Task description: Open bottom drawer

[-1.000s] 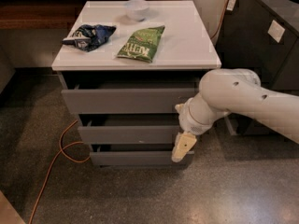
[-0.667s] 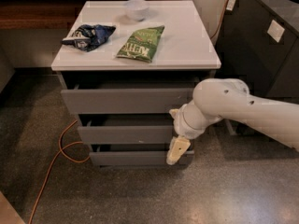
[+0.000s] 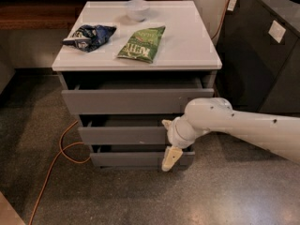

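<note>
While pointing downward, hangs at the right end of the flat grey bottom drawer (image 3: pixel 131 159): cream two-finger gripper (image 3: pixel 170 159). Cannot tell how far open or whether gripping anything.

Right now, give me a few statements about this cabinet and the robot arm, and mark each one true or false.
1. The robot's pale tool hangs in front of the right end of the lowest grey drawer front. True.
2. A thin orange cable lies on the speckled floor to the right of the cabinet. False: it lies to the left.
3. A small white bowl stands near the back edge of the white cabinet top. True.
4. A green snack bag lies on the floor. False: it lies on the white cabinet top.
</note>
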Tool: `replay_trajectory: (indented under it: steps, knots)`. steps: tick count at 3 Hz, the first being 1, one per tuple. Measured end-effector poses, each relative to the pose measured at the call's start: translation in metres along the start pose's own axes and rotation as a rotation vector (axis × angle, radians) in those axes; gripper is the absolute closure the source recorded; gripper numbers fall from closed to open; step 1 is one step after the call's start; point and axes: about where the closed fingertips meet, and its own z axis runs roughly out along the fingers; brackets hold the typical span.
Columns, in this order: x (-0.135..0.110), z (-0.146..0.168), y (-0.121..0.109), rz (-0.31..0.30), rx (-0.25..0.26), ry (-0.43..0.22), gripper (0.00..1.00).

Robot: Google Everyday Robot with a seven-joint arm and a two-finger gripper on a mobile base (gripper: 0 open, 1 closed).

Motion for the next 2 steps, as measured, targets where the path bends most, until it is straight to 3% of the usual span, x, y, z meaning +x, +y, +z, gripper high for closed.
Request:
replay_trajectory:
  steps: [1, 2]
  knots:
    - [0.0156, 0.0505, 0.0046, -0.032, -0.032, -0.033, 0.0]
    - [0.0156, 0.0505, 0.0046, -0.032, -0.032, -0.033, 0.0]
